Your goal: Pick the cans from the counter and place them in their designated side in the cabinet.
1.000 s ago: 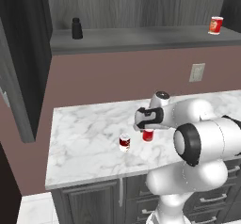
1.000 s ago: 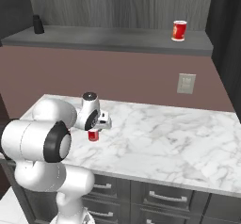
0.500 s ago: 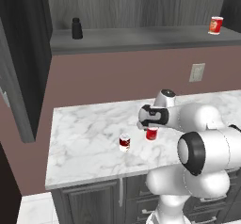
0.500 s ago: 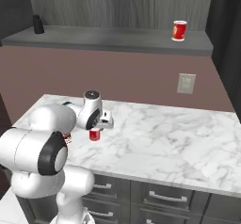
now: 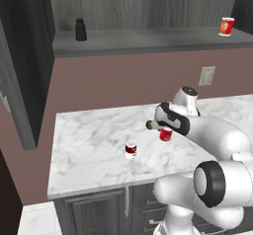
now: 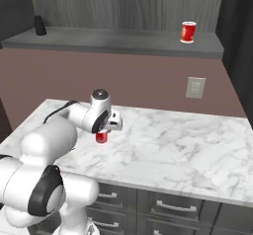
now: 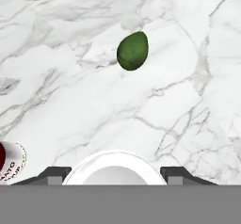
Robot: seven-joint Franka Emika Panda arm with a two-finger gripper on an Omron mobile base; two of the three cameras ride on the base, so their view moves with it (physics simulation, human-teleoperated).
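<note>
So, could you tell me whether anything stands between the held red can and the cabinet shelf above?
Nothing visible does: the end effector holds the plain bright red can above the white marble counter, and the long grey cabinet shelf lies open above the wall.

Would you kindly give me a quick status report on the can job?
Gripper shut on red can, lifted above the counter. Banded can waits on the marble; another can on the cabinet shelf. Green fruit lies below the hand.

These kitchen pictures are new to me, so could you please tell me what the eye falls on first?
First, the white arm reaching over the marble counter, its gripper shut on a bright red can held above the slab. A dark red can stands on the counter nearby, and another red can sits on the cabinet shelf, far from the black bottle.
</note>
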